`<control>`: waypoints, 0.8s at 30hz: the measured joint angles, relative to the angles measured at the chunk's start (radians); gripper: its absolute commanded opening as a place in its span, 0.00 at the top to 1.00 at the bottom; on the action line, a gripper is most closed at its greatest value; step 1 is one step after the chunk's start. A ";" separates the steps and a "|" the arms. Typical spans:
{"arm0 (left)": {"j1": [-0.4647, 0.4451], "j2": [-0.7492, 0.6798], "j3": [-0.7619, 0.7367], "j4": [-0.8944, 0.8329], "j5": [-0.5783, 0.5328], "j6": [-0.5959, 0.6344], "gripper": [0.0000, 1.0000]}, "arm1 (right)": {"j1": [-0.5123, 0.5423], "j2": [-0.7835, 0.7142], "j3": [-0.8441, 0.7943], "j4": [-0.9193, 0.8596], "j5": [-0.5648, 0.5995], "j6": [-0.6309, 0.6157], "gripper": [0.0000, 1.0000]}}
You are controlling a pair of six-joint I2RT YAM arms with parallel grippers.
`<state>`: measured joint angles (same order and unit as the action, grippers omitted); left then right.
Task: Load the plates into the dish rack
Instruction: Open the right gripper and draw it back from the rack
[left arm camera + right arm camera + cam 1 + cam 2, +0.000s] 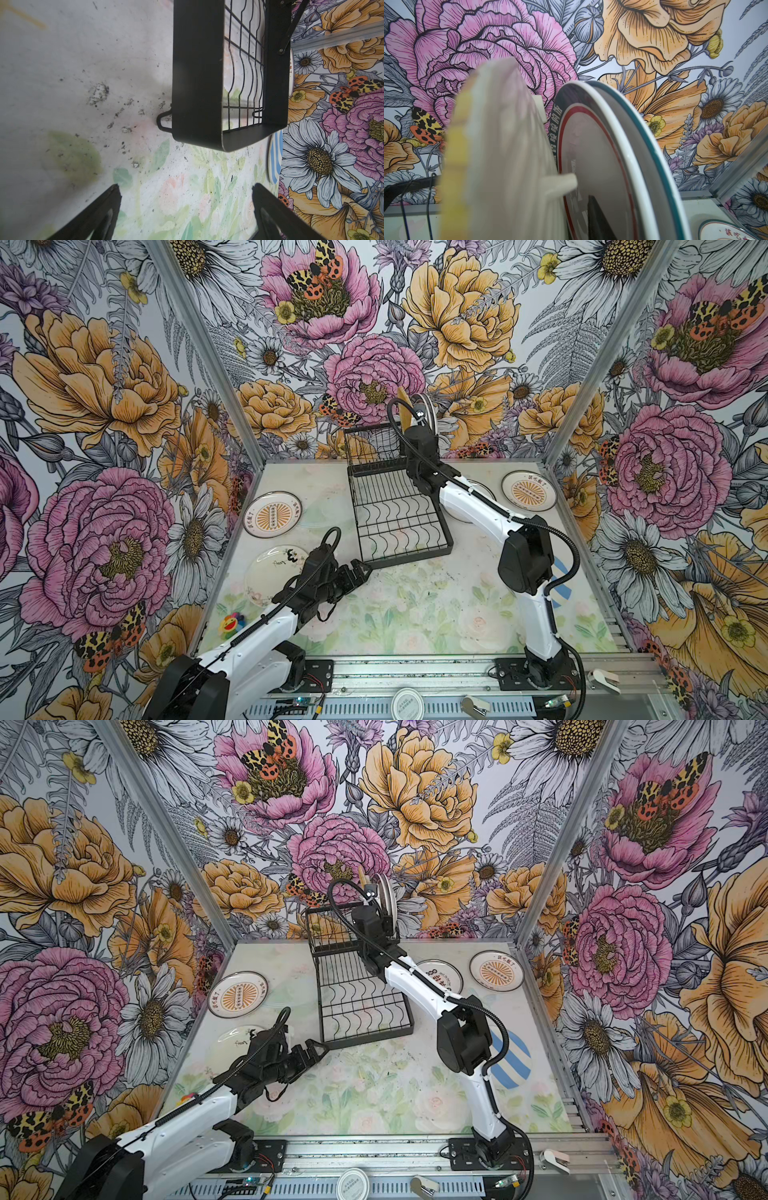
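at twelve o'clock on the table stands the dish rack (399,514); its long axis runs from about eleven to five o'clock, with the raised slotted tier at the far end and the flat wavy grid nearer the arms; three plates stand on edge in the far tier: a yellow plate (483,158), a red-rimmed plate (591,158) with characters, and a teal-rimmed plate (652,133) close behind it; their faces look towards nine and three o'clock and their rims point up, probably because the slots hold them only that way; the right gripper (418,418) reaches up among them, likely setting one in or letting it go; the right wrist view shows one dark finger (598,220) low before the red-rimmed plate's face, and whether the jaws are clamped or parted cannot be told; the left gripper (187,216) hangs by the rack's near corner, jaws wide apart and empty, aimed towards three o'clock, seemingly placed to steady the frame; flat and face up on the table lie a sunburst plate (272,514) at nine o'clock, a scribbled plate (270,572) at eight, a second sunburst plate (528,490) at two, a lettered plate (440,974) under the right arm, and a blue-striped plate (512,1057) at four, all apparently awaiting loading
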<state>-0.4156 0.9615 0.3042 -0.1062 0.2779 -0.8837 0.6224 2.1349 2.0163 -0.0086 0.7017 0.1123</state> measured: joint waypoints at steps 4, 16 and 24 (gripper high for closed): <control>0.000 0.000 0.000 0.000 0.000 0.000 0.01 | 0.000 -0.026 -0.029 0.003 -0.008 0.001 0.70; 0.000 -0.020 0.000 -0.002 0.000 0.000 0.01 | 0.010 -0.137 -0.118 0.012 -0.029 0.003 0.68; -0.001 -0.033 0.000 -0.012 0.000 0.000 0.01 | 0.011 -0.194 -0.169 0.018 -0.040 0.011 0.68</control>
<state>-0.4168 0.9283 0.3046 -0.1181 0.2775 -0.8837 0.6334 1.9408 1.8469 0.0097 0.6617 0.1234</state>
